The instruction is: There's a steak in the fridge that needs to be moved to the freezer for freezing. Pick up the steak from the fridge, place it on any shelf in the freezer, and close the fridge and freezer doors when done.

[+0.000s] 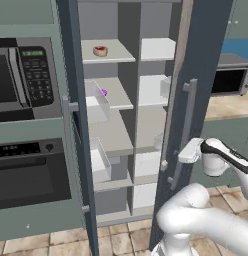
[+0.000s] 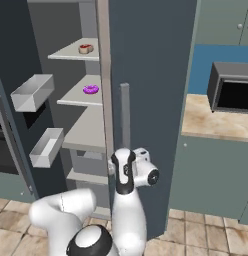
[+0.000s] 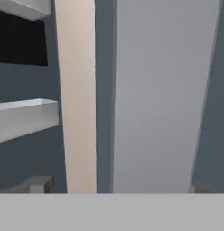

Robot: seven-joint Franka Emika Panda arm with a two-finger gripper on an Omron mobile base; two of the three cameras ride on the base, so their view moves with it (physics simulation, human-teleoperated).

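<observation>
The arm's white elbow (image 2: 61, 212) sits lowest and closest in the right base view, and from it the wrist rises to the gripper (image 1: 188, 151), which is level with the lower part of the fridge door's bar handle (image 1: 183, 132). In the hand view the handle (image 3: 161, 97) runs as a broad grey band between the two dark fingertips (image 3: 39, 184) at the bottom corners, so the fingers are spread wide with the bar between them; whether they touch it I cannot tell. They hold nothing. The fridge door (image 2: 151, 75) stands partly open, its outer face turned to the cameras, and the freezer door (image 1: 76, 125) is swung open on the left. The steak (image 1: 100, 50) lies flat on the top shelf (image 1: 116, 54) of the freezer half, near the middle of the board and back from its front edge; it is too small to tell which way its long axis runs. One shelf down, a small purple item (image 2: 90, 89) sits toward the back. Two clear bins (image 2: 31, 92) hang on the inside of the freezer door, both looking empty. The microwave (image 1: 23, 77) and oven (image 1: 31, 172) are left of the unit, and a toaster oven (image 2: 231, 92) stands on the counter (image 2: 206, 122) to the right.
</observation>
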